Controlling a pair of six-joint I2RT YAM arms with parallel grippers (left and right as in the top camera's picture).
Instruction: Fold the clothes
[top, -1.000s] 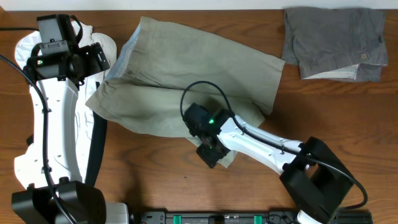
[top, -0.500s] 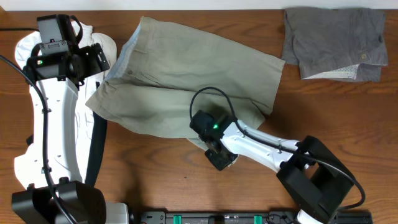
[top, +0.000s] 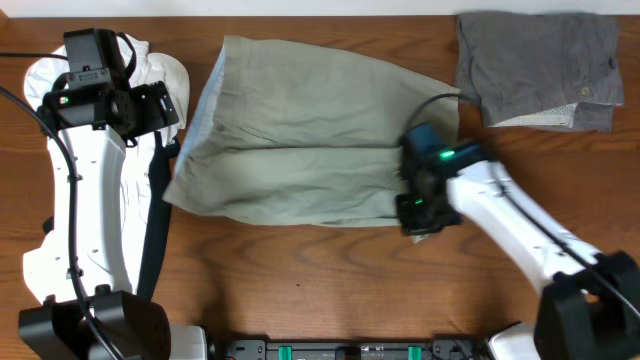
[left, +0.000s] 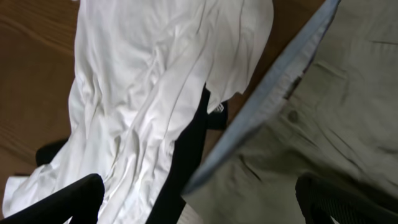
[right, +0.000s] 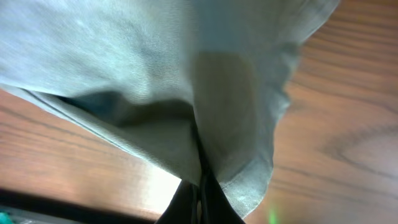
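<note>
Where shorts (top: 290, 150) lie spread across far-centre of bench (top: 300, 285), right tool (top: 420, 215) clamped tight on leg hem; left tool (top: 160, 105) spread wide, holding nothing, over T-shirt (left: 143, 93) near left edge.

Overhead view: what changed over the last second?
The right end effector, shut on the hem of the wrinkled khaki cotton shorts, dragged that leg from the front-middle rightward, pulling it straight beside the other leg. The open left end effector, folded dark grey shorts and white T-shirt stayed put.
</note>
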